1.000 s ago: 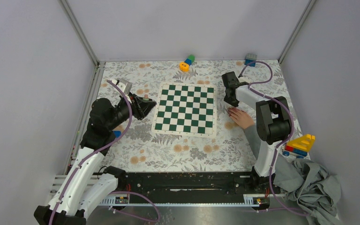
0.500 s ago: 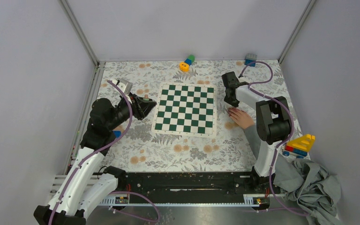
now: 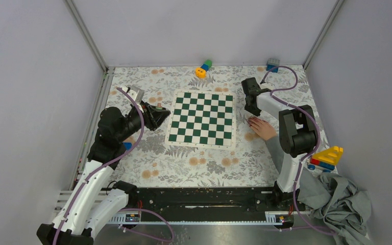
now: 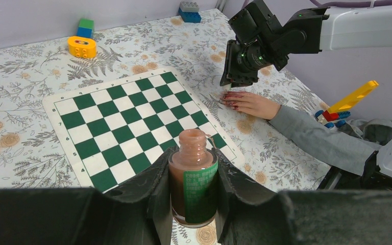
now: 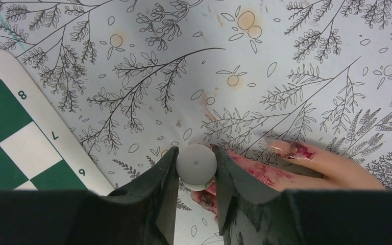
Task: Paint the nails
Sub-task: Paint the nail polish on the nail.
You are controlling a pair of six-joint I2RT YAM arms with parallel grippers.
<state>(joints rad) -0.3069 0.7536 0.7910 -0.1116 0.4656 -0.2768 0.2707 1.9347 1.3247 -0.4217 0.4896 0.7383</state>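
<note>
Left wrist: left gripper (image 4: pixel 194 164) clamps polish bottle (image 4: pixel 193 186); right gripper (image 5: pixel 196 171) pinches white cap (image 5: pixel 196 163) beside nails (image 5: pixel 299 151).

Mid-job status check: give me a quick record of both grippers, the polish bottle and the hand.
left gripper: shut on the polish bottle, uncapped, at the left edge of the chessboard
right gripper: shut on the white brush cap, over the hand
hand: palm down, right of the chessboard, grey sleeve
nails: red polish, smeared onto the skin
brush tip: hidden under the cap
</note>
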